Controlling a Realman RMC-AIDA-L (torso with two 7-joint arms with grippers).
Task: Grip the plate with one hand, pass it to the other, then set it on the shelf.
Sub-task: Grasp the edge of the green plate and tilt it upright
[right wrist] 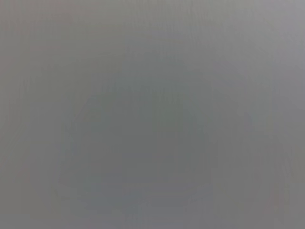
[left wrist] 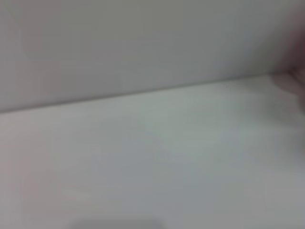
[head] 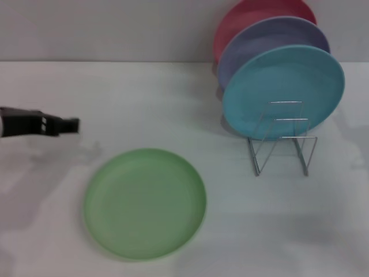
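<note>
The light green plate [head: 145,202] lies flat on the white table, front and a little left of centre. My left gripper [head: 70,125] reaches in from the left edge, above and to the left of the plate and apart from it. The silver wire rack [head: 282,144] stands at the right, with empty front loops. My right gripper does not show in any view. The left wrist view shows table, wall and a bit of the red plate at the right edge. The right wrist view shows plain grey.
In the rack stand a turquoise-blue plate [head: 283,91], a lavender plate [head: 271,37] behind it and a red plate [head: 253,14] at the back. The white table [head: 230,242] runs to a grey wall behind.
</note>
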